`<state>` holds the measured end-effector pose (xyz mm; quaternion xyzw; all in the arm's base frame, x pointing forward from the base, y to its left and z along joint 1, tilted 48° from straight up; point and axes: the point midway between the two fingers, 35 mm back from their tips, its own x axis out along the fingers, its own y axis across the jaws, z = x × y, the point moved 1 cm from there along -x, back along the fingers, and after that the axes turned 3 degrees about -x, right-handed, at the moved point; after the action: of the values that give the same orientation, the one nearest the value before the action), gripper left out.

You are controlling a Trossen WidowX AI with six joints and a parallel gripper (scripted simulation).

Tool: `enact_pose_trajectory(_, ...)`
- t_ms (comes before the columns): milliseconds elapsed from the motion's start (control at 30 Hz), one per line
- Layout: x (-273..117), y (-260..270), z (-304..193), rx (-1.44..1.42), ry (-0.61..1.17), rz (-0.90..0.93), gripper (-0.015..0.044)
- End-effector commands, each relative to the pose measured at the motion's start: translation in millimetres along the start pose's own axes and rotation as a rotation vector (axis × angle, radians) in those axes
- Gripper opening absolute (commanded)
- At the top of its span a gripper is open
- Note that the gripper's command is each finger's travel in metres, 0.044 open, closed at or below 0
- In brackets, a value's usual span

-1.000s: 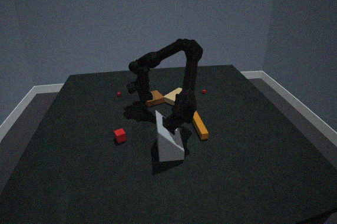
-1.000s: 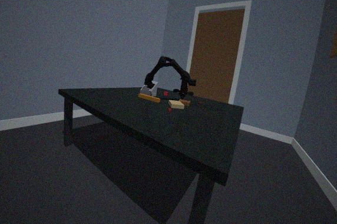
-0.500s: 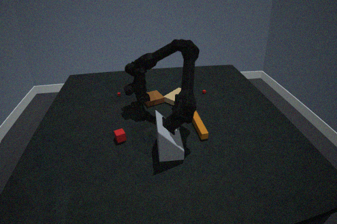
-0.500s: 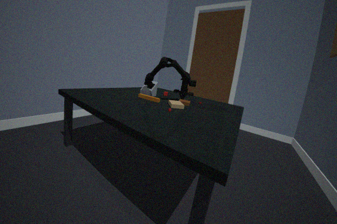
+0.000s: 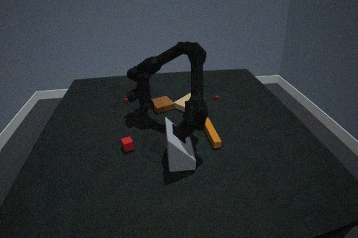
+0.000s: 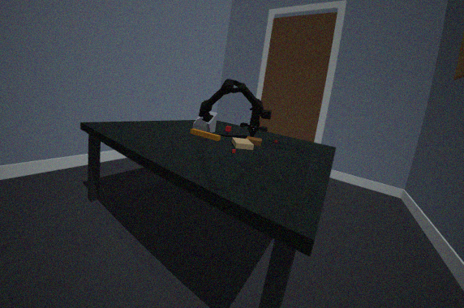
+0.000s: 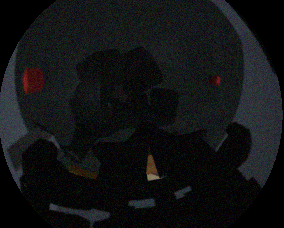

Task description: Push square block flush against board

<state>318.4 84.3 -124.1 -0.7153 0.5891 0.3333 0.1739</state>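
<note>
Blue walls surround the dark table point(image 5: 94, 195) point(image 6: 243, 180), where the open claw point(image 5: 146, 110) point(image 6: 253, 134) grips nothing.

To your left in the top view, you have a large red cube point(image 5: 127, 144) point(image 6: 228, 129) point(image 7: 34, 80) on the dark table point(image 5: 94, 195) point(image 6: 280, 184) point(image 7: 185, 30). Farther back sit a small red cube point(image 5: 126, 100) point(image 6: 276, 141) point(image 7: 215, 80) and, well apart from it, another small red cube point(image 5: 216, 97) point(image 6: 234, 151). You'll see a long orange bar point(image 5: 213, 135) point(image 6: 205, 134) point(image 7: 83, 172) lying flat. The exterior view shows you a brown door point(image 6: 300, 74) in a white frame point(image 6: 333, 58).
</note>
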Motion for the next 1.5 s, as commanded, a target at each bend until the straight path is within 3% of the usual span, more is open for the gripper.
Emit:
enact_pose_trajectory(0, -1.1, -2.3, 7.3, 0.007, -0.005, -0.003, 0.0000)
enact_pose_trajectory(133, -2.9, -0.3, 6.5, 0.000, 0.000, 0.000, 0.0000)
enact_pose_trajectory(267, -53.2, -0.2, 6.6, 0.006, -0.007, -0.003, 0.0000)
enact_pose_trajectory(500, -56.6, -1.9, 5.9, 0.028, -0.008, -0.003, 0.0000)
enact_pose_trajectory(1467, -59.4, -84.8, -32.4, 1.012, -0.011, -0.003, 0.0000)
